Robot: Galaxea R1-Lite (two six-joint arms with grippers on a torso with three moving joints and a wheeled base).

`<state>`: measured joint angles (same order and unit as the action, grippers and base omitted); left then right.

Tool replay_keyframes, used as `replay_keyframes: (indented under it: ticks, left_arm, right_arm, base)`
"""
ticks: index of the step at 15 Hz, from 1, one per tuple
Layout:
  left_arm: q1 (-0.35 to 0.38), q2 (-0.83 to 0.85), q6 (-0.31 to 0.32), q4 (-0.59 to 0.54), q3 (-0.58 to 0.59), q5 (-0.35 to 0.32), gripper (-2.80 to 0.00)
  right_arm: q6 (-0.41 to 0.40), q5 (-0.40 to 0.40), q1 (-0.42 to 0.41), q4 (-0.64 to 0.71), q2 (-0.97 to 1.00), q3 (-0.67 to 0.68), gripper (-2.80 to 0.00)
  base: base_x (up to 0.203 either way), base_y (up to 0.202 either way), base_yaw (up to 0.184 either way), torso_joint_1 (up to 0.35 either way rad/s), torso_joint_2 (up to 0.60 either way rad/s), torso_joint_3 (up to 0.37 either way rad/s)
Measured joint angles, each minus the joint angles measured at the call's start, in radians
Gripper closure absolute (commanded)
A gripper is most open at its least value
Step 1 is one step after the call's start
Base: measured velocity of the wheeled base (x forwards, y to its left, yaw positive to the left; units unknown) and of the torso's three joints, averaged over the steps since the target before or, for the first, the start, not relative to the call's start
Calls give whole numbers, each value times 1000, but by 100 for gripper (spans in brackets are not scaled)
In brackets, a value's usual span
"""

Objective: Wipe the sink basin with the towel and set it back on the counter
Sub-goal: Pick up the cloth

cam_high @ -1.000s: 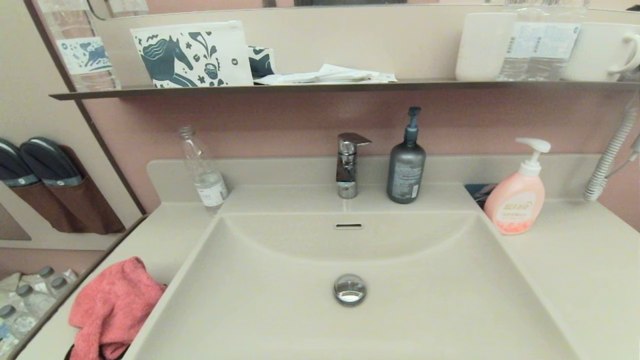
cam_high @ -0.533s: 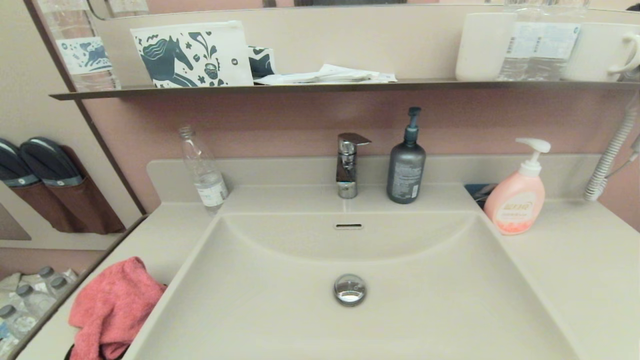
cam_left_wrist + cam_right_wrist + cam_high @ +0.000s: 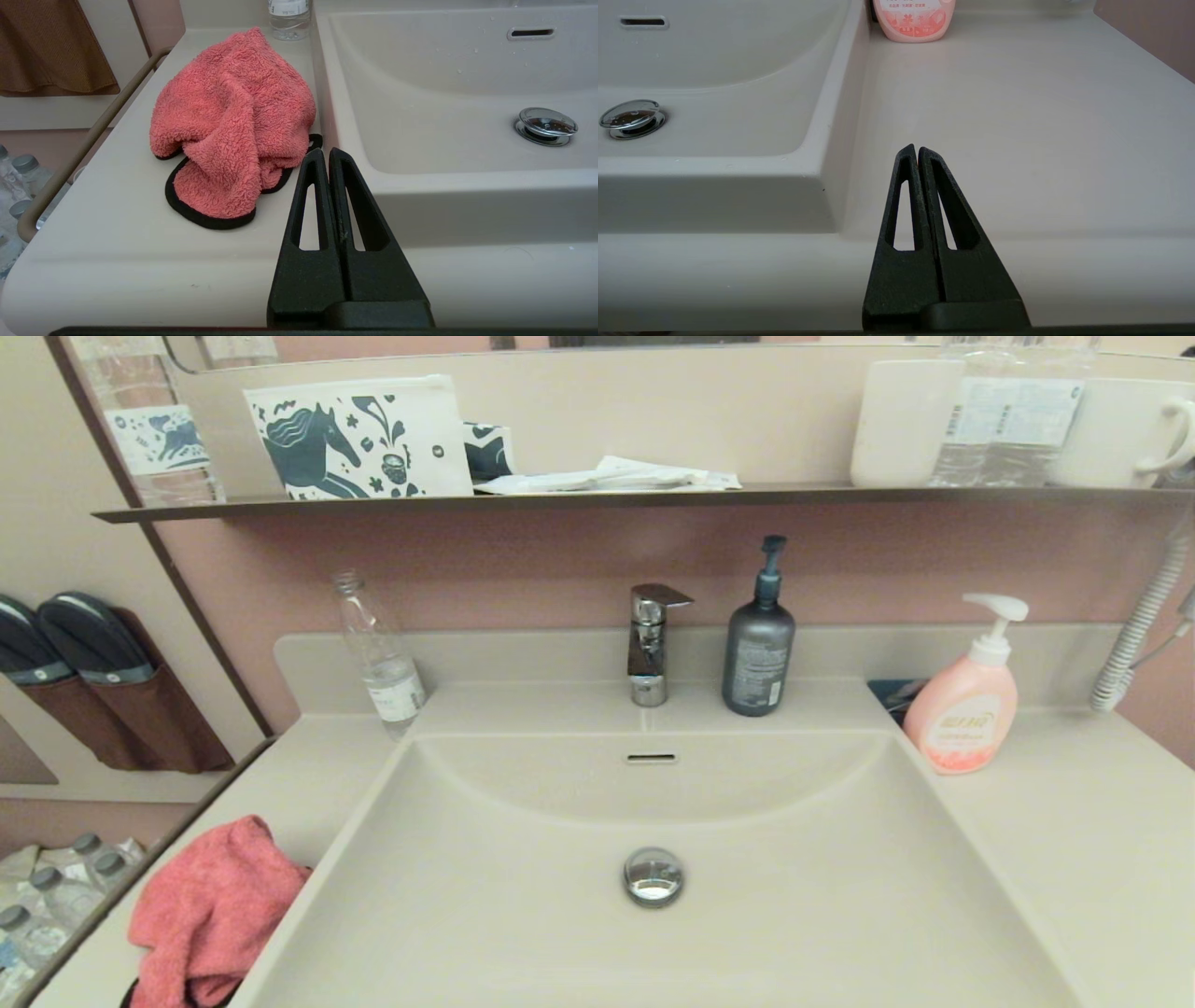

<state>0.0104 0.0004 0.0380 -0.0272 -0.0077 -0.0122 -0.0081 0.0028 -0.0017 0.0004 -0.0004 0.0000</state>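
The coral-pink towel (image 3: 210, 915) (image 3: 233, 121) lies crumpled on the counter (image 3: 299, 775) to the left of the sink basin (image 3: 523, 915), touching its rim; it has a black edge. The basin holds a chrome drain plug (image 3: 653, 875) and an overflow slot (image 3: 651, 758). My left gripper (image 3: 325, 151) is shut and empty, near the front edge, just beside the towel's near corner. My right gripper (image 3: 917, 149) is shut and empty over the right counter (image 3: 1017, 116). Neither gripper shows in the head view.
A faucet (image 3: 649, 644), a dark pump bottle (image 3: 758, 644), a pink soap bottle (image 3: 963, 709) and a clear water bottle (image 3: 381, 663) stand along the back. A dark shelf (image 3: 597, 499) with cups runs above. A rail (image 3: 88, 140) borders the counter's left side.
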Motion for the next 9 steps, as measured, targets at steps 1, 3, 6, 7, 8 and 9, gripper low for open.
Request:
replay_keyframes:
  ticks: [1, 3, 6, 7, 8, 9]
  left_arm:
    - [0, 0, 0, 0, 0, 0, 0]
    - [0, 0, 0, 0, 0, 0, 0]
    - [0, 0, 0, 0, 0, 0, 0]
    - [0, 0, 0, 0, 0, 0, 0]
    - [0, 0, 0, 0, 0, 0, 0]
    - [0, 0, -1, 0, 0, 0, 0]
  right_arm:
    - [0, 0, 0, 0, 0, 0, 0]
    - [0, 0, 0, 0, 0, 0, 0]
    - [0, 0, 0, 0, 0, 0, 0]
    - [0, 0, 0, 0, 0, 0, 0]
    - [0, 0, 0, 0, 0, 0, 0]
    - [0, 0, 0, 0, 0, 0, 0]
  base:
    - [0, 0, 0, 0, 0, 0]
    - [0, 0, 0, 0, 0, 0]
    - [0, 0, 0, 0, 0, 0]
    - [0, 0, 0, 0, 0, 0]
    - [0, 0, 0, 0, 0, 0]
    - [0, 0, 0, 0, 0, 0]
